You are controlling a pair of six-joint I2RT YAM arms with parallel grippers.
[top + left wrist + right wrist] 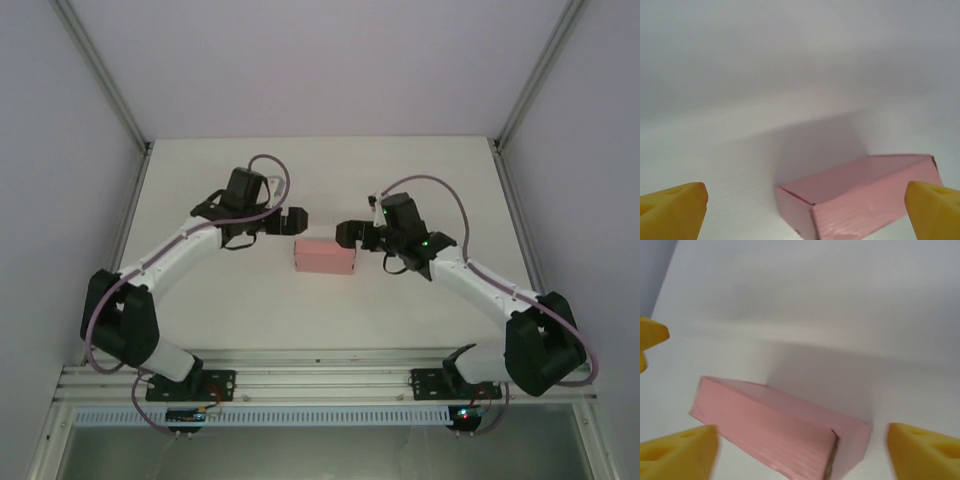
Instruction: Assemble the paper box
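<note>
The paper box (325, 257) is a small closed pale pink box lying flat in the middle of the white table. My left gripper (291, 221) hovers just beyond the box's left end, and my right gripper (350, 233) just beyond its right end. In the left wrist view the box (865, 195) lies low between the yellow fingertips (675, 207), and the left gripper (807, 212) is open and apart from it. The right wrist view has the box (770, 430) lying aslant below the open right gripper (800, 452), its end flap seam facing the camera. Neither gripper holds anything.
The white table (320, 170) is enclosed by pale walls with metal corner posts (100, 75). An aluminium rail (320, 378) carrying both arm bases runs along the near edge. A yellow fingertip of the left gripper (651, 335) shows at the right wrist view's left edge.
</note>
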